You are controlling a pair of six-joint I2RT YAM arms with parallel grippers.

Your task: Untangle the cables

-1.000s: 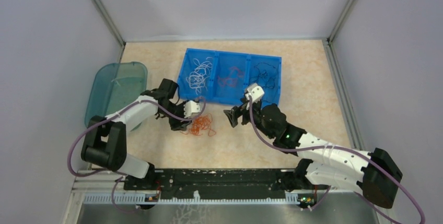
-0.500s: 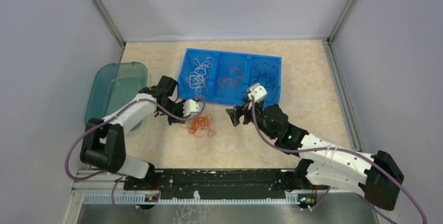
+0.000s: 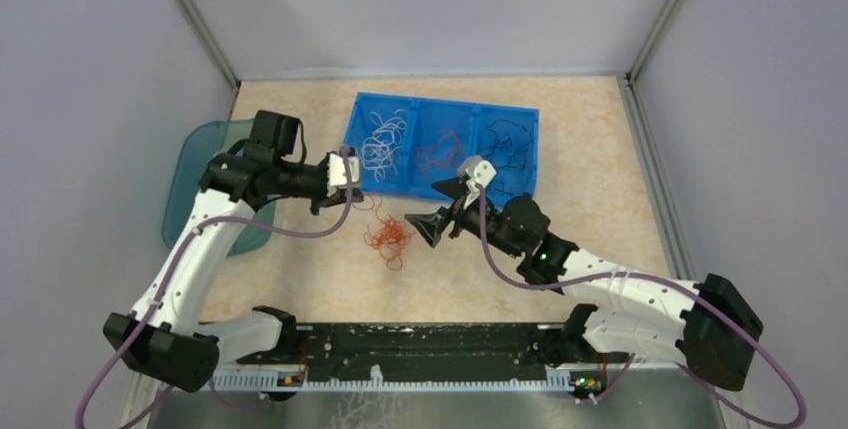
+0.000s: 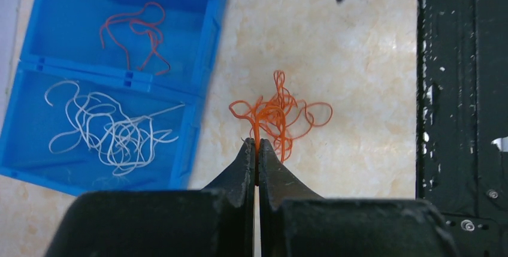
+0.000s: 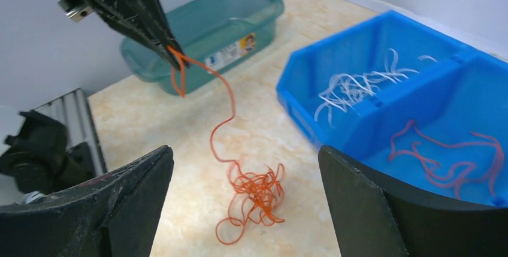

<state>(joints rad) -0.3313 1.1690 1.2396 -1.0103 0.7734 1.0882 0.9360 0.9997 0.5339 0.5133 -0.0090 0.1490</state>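
One red-orange cable (image 5: 230, 98) climbs from the tangle of cables (image 5: 254, 194) on the table (image 5: 180, 125) to the left gripper (image 5: 172, 53), whose jaws pinch it. The right gripper (image 5: 244, 149) hangs near, jaws spread wide. A sticker on the teal tub (image 5: 203, 26) shows only from the right wrist and is unreadable. Only the top view shows black cables (image 3: 510, 144) in the blue bin (image 3: 440, 104).

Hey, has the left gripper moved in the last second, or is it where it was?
Yes. The left gripper has shifted away from the orange cable tangle toward the blue bin's near left corner, shut on one orange strand.
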